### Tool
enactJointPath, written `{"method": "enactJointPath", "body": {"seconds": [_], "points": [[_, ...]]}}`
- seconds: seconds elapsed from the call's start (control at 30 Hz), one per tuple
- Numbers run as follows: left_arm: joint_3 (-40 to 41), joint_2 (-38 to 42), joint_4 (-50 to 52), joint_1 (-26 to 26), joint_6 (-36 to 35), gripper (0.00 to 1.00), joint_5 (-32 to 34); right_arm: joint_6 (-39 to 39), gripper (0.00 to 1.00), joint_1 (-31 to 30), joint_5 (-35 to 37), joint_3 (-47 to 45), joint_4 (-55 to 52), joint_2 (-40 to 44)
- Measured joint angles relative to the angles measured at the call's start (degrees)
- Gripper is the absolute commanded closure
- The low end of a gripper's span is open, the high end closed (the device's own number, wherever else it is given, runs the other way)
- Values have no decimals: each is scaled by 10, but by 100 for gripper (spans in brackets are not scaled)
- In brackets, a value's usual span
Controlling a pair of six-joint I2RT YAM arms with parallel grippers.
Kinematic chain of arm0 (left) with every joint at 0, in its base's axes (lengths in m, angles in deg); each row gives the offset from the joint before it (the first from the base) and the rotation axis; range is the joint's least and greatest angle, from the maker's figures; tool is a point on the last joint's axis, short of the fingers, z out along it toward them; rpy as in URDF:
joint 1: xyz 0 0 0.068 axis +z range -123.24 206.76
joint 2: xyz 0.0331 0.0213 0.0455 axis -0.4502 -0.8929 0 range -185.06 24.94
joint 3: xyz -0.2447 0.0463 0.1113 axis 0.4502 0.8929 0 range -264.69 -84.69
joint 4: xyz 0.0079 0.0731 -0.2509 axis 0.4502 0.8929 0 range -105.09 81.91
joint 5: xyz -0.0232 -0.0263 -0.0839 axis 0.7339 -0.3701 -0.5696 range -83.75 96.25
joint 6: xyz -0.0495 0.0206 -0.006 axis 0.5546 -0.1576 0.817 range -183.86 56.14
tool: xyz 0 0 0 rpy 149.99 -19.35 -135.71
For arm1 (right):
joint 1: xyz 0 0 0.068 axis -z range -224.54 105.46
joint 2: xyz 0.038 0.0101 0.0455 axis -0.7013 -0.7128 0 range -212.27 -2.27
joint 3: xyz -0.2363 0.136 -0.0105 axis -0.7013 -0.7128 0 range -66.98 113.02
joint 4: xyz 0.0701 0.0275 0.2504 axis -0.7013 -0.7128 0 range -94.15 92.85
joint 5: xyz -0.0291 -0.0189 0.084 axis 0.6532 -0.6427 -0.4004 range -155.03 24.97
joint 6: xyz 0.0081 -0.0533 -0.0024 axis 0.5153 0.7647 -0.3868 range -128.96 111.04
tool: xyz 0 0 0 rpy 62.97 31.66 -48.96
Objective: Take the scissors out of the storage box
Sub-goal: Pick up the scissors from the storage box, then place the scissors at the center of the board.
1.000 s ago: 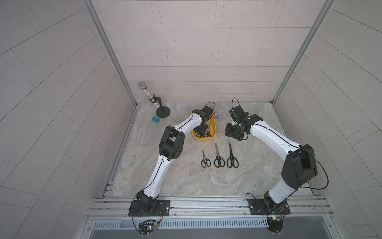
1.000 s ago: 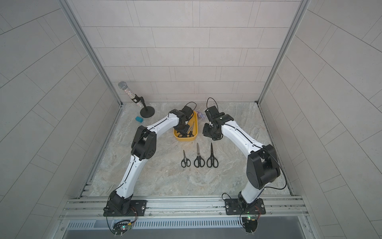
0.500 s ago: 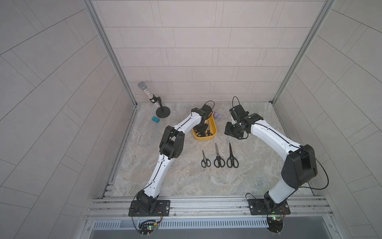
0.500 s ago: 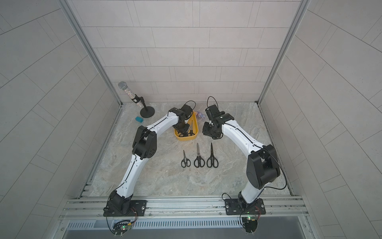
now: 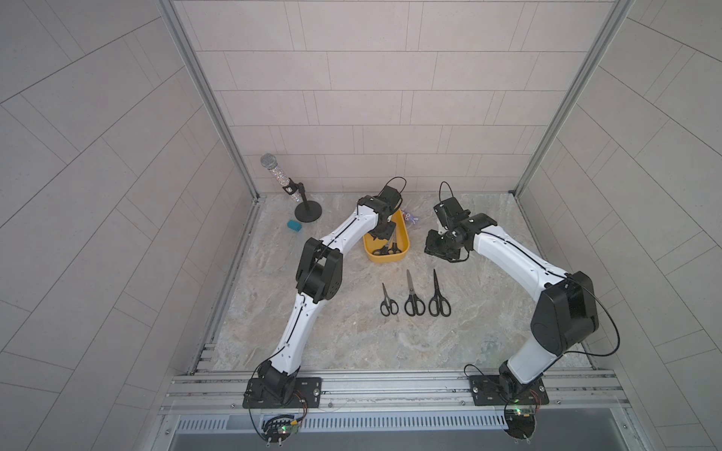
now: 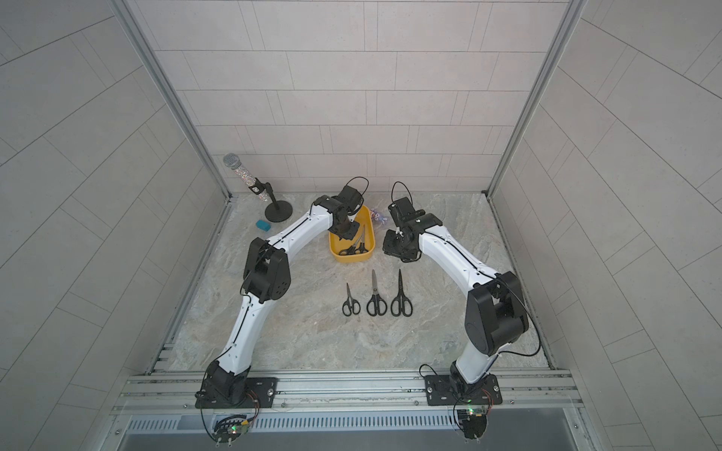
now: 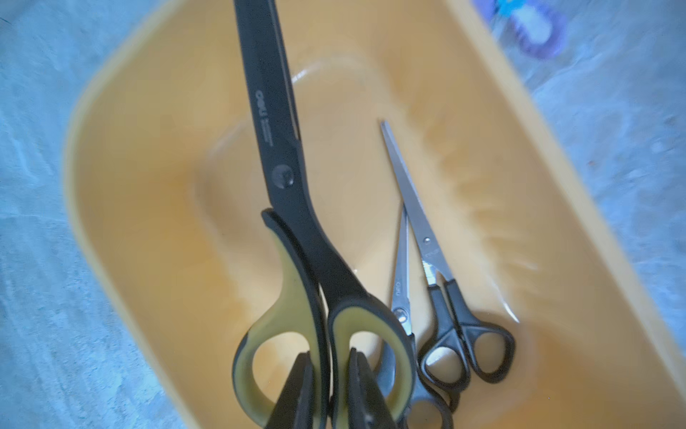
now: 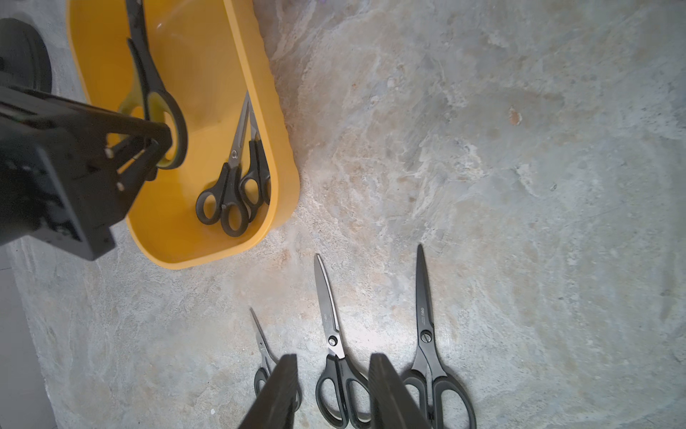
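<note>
The mustard-yellow storage box (image 5: 406,250) (image 6: 371,238) (image 7: 92,185) (image 8: 286,167) stands at the back middle. My left gripper (image 7: 330,386) (image 5: 381,234) reaches into it, shut on the handles of the yellow-and-black scissors (image 7: 282,148) (image 8: 148,74), one finger through each loop. Two black-handled scissors (image 7: 402,297) (image 7: 434,256) with silver blades lie crossed beside them in the box. Three more scissors (image 5: 389,302) (image 5: 413,298) (image 5: 439,296) lie in a row on the table in front. My right gripper (image 8: 334,371) (image 5: 439,250) hovers open and empty to the right of the box.
A glittery microphone on a round stand (image 5: 289,187) stands at the back left, with a small teal block (image 5: 294,225) beside it. A small purple-and-blue toy (image 5: 409,216) (image 7: 531,26) lies just right of the box.
My left gripper's jaws have closed onto the yellow-and-black handles inside the box. The right arm has stayed where it was.
</note>
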Motion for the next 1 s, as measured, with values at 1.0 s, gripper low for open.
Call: {"method": "enactJointPath", "body": {"seconds": [1.0], "points": [[678, 521, -162, -65, 257, 100, 55, 6, 63, -16, 3, 38, 17, -23]]}}
